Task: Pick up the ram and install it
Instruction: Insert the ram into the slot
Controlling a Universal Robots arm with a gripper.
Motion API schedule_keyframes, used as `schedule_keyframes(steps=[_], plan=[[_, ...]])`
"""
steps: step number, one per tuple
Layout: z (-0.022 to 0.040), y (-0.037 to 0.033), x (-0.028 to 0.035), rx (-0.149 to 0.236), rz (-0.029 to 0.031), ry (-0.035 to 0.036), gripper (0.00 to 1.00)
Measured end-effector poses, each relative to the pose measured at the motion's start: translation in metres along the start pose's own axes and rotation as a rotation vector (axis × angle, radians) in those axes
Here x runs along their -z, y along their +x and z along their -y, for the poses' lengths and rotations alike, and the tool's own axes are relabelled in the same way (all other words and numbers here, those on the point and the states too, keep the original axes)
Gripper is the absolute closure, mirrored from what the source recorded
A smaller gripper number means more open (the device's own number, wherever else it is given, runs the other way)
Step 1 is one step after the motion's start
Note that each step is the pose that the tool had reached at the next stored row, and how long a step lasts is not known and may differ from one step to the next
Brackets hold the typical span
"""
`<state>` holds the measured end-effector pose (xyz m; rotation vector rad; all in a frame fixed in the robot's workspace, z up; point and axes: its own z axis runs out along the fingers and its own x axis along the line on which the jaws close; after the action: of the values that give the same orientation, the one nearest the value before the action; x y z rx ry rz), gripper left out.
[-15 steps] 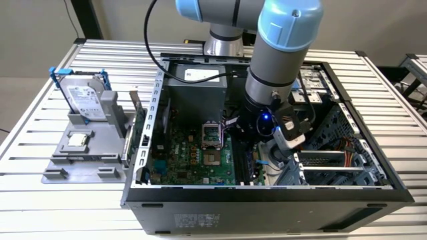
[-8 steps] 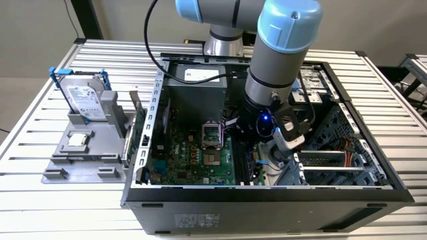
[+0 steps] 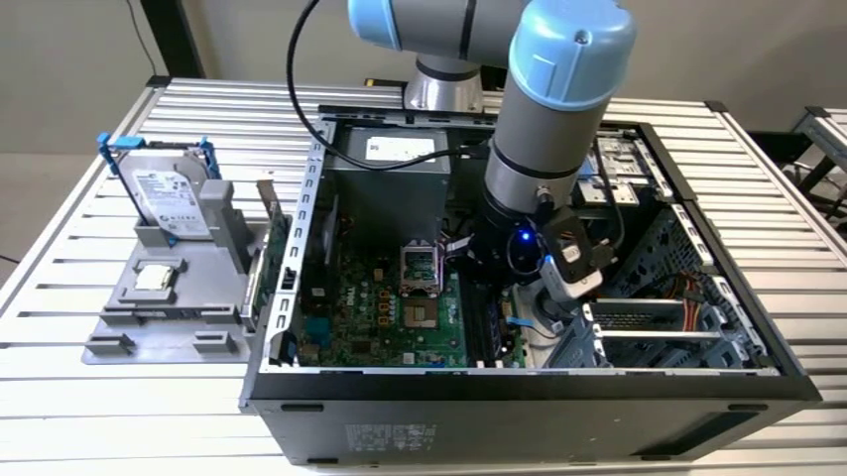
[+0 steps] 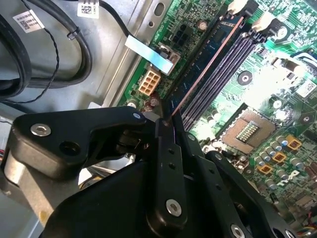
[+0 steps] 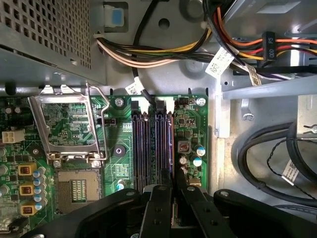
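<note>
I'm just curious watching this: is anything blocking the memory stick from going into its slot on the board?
Nothing visible does. The claw holds the ram edge-on, right over the memory slots; the cables lie beyond them.

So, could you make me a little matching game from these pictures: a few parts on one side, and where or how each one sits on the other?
Things:
1. silver hard drive in a blue-handled frame
2. grey-green ram stick
3. hinged metal processor-socket cover
4. orange, yellow and black wire bundle

States:
A. flipped open
B. pinched in the black gripper, at the memory slots
C. running over the grey inner wall of the computer case
D. upright on a grey stand outside that case

Pairs: 1-D, 2-B, 3-A, 4-C.
</note>
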<state>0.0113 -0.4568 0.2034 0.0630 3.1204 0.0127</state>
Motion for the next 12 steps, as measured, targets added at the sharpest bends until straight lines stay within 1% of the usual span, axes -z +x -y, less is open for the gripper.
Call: schedule_keyframes(steps=[4,12], plan=[[-0.0001,0.0,-0.001,0.0,-0.0008,-0.0018,1.0],[-0.0001,0.0,-0.001,0.0,-0.002,-0.0017,1.0]])
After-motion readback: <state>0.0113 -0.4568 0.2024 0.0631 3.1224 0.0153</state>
